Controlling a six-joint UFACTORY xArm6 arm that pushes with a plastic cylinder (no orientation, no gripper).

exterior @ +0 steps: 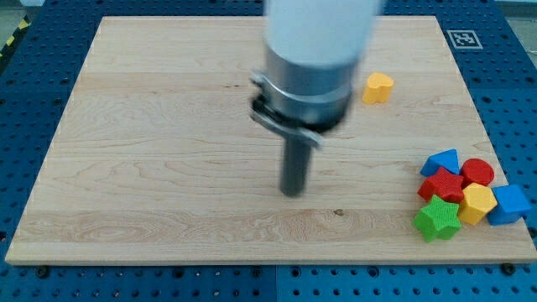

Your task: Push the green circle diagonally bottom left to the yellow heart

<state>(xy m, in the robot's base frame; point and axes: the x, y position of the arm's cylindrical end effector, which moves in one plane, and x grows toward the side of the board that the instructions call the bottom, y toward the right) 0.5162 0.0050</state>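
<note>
The yellow heart [377, 86] lies on the wooden board [151, 151] at the upper right of centre. No green circle shows in the camera view; the arm's wide body [315, 59] hides part of the board's upper middle. My tip [292, 192] rests on bare wood near the board's centre, below and to the left of the yellow heart, well apart from it and touching no block.
A cluster of blocks sits at the board's lower right: a blue triangle [442, 160], a red circle [479, 172], a red block [442, 185], a yellow hexagon [477, 203], a blue cube [510, 205] and a green star [437, 219].
</note>
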